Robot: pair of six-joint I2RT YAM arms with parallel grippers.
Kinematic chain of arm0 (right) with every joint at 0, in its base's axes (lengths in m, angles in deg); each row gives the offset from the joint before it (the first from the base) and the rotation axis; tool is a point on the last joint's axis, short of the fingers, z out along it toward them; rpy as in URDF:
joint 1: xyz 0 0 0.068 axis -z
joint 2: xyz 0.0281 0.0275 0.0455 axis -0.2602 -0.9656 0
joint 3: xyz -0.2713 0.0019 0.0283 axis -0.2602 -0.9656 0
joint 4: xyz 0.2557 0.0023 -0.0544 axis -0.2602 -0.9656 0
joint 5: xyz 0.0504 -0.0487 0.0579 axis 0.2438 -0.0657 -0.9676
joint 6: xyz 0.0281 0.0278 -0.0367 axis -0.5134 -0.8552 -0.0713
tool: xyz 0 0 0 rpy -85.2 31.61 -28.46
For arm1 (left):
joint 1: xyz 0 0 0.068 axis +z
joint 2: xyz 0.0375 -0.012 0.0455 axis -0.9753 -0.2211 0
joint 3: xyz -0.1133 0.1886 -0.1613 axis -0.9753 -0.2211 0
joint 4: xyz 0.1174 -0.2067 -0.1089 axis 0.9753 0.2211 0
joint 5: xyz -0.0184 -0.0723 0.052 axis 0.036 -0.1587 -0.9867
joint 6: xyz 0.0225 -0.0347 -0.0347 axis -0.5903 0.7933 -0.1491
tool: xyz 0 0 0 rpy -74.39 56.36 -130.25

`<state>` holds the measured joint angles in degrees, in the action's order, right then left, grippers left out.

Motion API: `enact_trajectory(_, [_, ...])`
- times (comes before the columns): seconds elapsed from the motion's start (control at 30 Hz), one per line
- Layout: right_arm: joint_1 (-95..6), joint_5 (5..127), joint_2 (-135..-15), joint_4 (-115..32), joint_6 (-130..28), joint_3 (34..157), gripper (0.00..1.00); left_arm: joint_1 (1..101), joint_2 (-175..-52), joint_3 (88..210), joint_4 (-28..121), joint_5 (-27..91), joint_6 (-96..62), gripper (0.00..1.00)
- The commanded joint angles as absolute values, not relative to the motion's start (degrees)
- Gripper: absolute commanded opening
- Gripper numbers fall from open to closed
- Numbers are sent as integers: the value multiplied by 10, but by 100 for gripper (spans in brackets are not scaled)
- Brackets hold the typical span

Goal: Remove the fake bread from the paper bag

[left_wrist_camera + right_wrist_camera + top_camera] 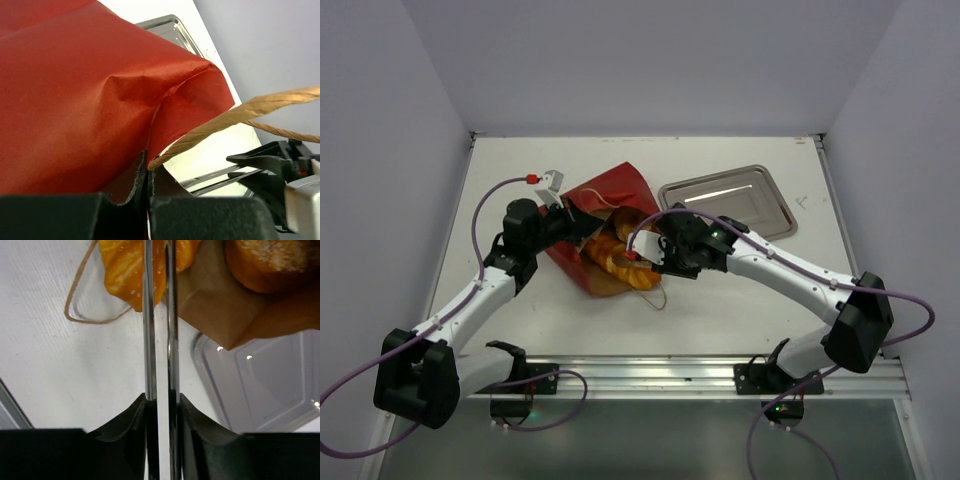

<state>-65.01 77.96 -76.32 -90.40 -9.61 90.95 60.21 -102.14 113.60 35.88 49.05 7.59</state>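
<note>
Extraction is in hand: the left end effector (pixel 147 172) clenches the paper bag (pixel 616 188) by its edge, the fake bread (pixel 618 256) lies in its open mouth, and the right end effector (pixel 642 256), narrowly parted and empty, likely needs to seat around one piece.

Setting: robotics lab test cell. Evidence: bare white table (pixel 720 320) boxed in by plain pale walls (pixel 650 60); left arm (pixel 470 300) and right arm (pixel 790 270) bolted to an aluminium rail (pixel 650 375); loose purple cables (pixel 474 230).
</note>
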Motion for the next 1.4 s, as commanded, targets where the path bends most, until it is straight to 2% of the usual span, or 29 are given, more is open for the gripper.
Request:
enact_trajectory(0.0, [-652,747,-775,-924,-111,920,34,599,-1016,1128,336,486,78,0])
enact_trajectory(0.17, [-652,743,-775,-932,-118,919,42,599,-1018,1122,331,488,77,0])
enact_trajectory(0.57, [-654,761,-786,-963,-129,922,46,599,-1014,1116,316,493,88,0])
enact_trajectory(1.0, [-687,825,-838,-978,-162,931,43,599,-990,1094,274,494,140,0])
enact_trajectory(1.37, [-683,856,-824,-993,-172,950,38,599,-890,1048,279,388,210,0])
